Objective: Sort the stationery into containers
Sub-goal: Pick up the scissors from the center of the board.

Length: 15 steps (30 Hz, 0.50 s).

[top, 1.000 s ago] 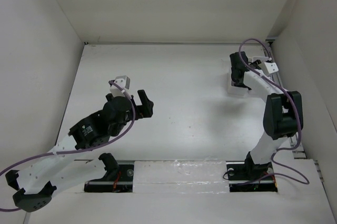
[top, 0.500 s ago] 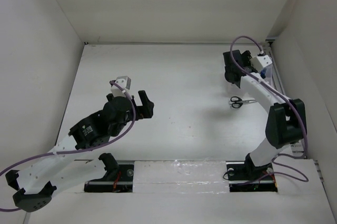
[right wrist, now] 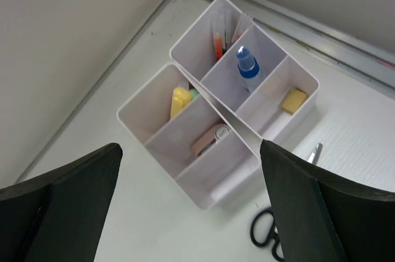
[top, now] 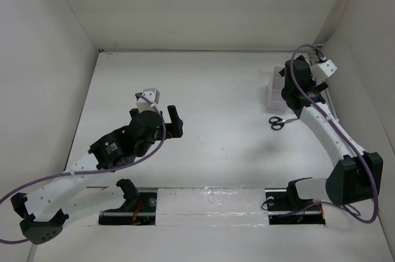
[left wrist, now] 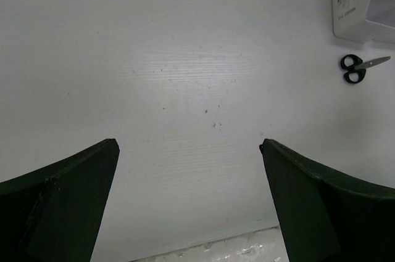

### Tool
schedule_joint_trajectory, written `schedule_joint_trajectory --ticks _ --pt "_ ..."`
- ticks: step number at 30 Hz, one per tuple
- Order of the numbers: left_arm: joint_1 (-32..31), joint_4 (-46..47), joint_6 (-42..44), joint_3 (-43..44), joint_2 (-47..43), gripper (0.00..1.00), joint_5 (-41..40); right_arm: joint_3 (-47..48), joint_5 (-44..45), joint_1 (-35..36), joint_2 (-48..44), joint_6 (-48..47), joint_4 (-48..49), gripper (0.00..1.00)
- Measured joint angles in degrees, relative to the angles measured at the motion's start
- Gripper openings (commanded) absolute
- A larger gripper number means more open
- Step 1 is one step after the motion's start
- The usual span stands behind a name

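Right arm (top: 321, 120) withdrew; only wrist view shows blue-capped bottle (right wrist: 247, 65).

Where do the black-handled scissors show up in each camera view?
Top external: scissors at right, just below the white bins.
Left wrist: scissors upper right, below the white bins.
Right wrist: scissors at bottom edge, partly hidden, beside the white bins.
Shared landmark: the white bins.

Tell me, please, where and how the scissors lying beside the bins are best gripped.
Probably from straight above, with the fingers astride the closed blades just beyond the black handles. The scissors lie flat on the table, so no side offers purchase, and that neck is narrow.
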Motion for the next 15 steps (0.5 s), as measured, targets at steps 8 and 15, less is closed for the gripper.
schedule_joint_trajectory --ticks 8,15 --pt "0.0 0.2 0.3 0.0 7.3 1.00 2.2 -6.8 -9.7 -0.4 -13.6 -4.2 -1.1 1.00" --pt "-1.9 6.8 1.4 3.0 17.9 1.00 8.7 -8.3 -13.3 -0.4 -24.4 -6.2 -4.5 1.00"
